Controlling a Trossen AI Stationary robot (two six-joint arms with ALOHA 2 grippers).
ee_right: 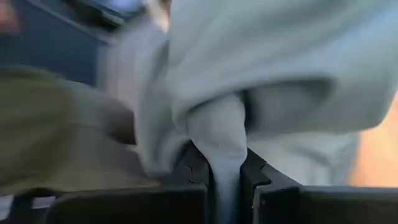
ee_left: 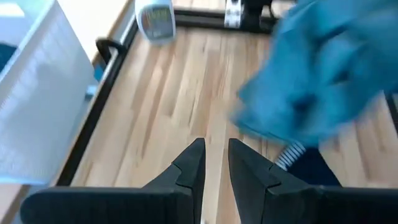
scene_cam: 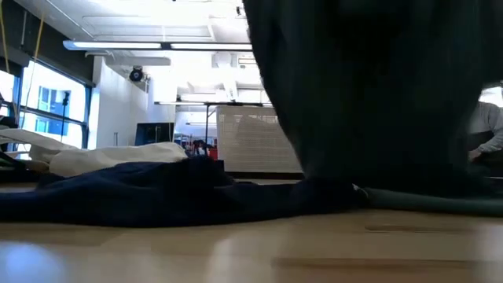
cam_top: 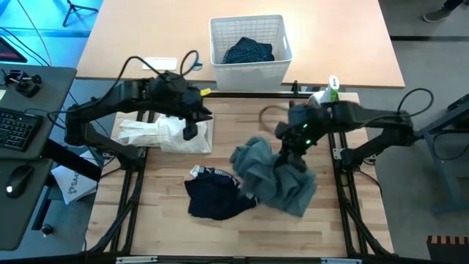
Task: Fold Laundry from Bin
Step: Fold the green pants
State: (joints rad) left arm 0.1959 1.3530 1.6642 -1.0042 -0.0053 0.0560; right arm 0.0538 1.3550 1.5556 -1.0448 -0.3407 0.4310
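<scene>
From above, the white lattice bin (cam_top: 250, 45) sits past the table's far edge with a dark dotted garment (cam_top: 248, 53) crumpled inside. My right claw (cam_top: 292, 147) pinches the grey-green top (cam_top: 275, 174), which slumps in soft folds toward the near side. A navy-black piece (cam_top: 212, 198) lies beside it, touching. My left claw (cam_top: 190, 130) hovers over white cloth (cam_top: 163, 133).

At table level, the top (scene_cam: 377, 94) hangs as a dark curtain; navy fabric (scene_cam: 141, 192) spreads flat.

My left fingers (ee_left: 193, 171) stand narrowly apart, holding nothing, above bare wood.

My right fingers (ee_right: 196, 165) clamp a bunched fold of the top (ee_right: 224, 143).
</scene>
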